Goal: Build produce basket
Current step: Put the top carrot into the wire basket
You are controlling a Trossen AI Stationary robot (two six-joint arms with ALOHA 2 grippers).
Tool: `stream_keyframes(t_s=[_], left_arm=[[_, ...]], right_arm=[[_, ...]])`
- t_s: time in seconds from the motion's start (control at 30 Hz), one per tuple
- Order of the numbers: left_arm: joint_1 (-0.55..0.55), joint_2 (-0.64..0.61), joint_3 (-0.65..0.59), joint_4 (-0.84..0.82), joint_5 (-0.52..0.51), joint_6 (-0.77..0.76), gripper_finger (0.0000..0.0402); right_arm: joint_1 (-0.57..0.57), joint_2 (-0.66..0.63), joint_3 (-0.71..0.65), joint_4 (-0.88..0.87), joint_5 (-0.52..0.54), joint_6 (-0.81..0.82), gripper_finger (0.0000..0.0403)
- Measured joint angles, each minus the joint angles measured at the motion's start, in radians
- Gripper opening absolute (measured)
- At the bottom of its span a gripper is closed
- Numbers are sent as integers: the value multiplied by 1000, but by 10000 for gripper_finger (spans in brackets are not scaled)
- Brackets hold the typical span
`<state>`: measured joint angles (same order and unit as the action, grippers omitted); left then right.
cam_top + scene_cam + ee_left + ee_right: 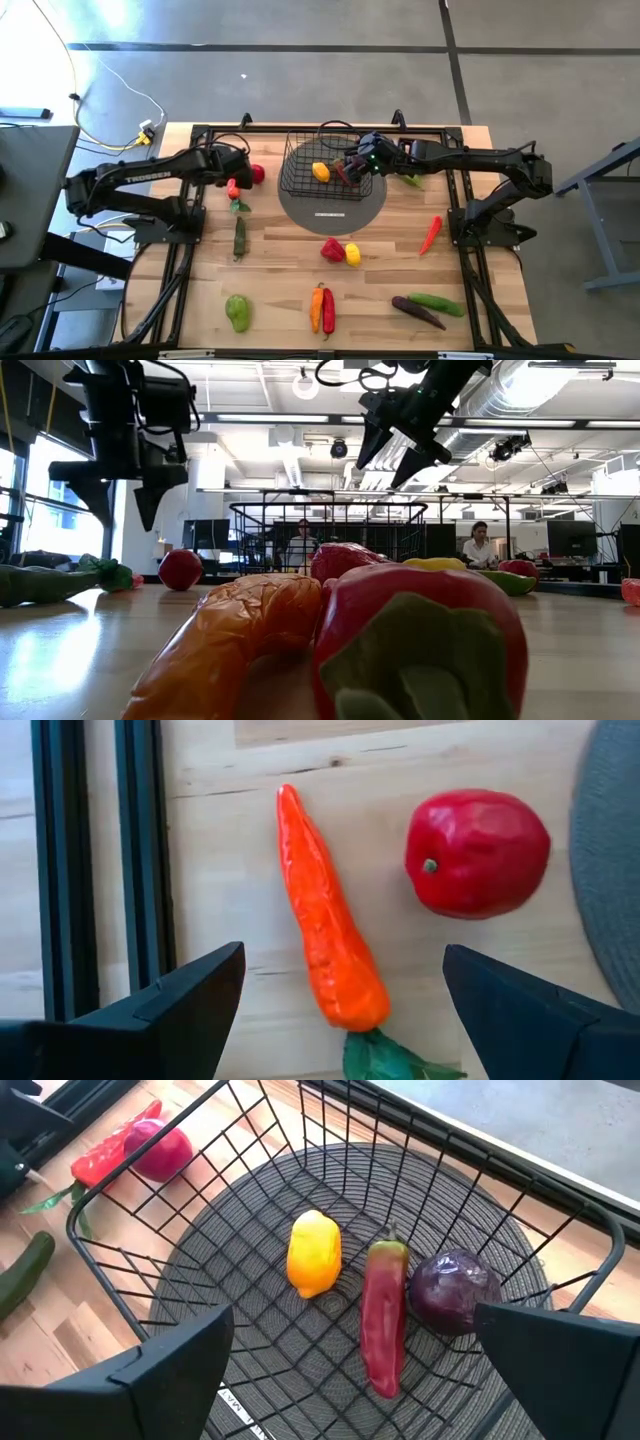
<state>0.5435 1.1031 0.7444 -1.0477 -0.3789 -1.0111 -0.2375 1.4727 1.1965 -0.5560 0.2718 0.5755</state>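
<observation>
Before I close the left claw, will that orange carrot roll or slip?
The orange carrot is long and tapered, so it would probably pivot rather than roll far. Its glossy skin may slip. The left claw is open and straddles its thick end.

You are seeing 1 basket (330, 1210) holding 3 pieces: 1 lemon (314, 1254), 1 red pepper (384, 1318), 1 red onion (455, 1292). 2 arms are showing.
</observation>
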Motion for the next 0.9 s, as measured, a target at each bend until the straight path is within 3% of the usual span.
stream_keyframes(t_s=[0.43,0.9], left_arm=[[165,65,0,-1,118,-9,333],[270,202,0,72,218,-7,333]], right_arm=[[0,0,0,-1,-15,-60,394],[0,0,-1,-1,-22,-99,394]])
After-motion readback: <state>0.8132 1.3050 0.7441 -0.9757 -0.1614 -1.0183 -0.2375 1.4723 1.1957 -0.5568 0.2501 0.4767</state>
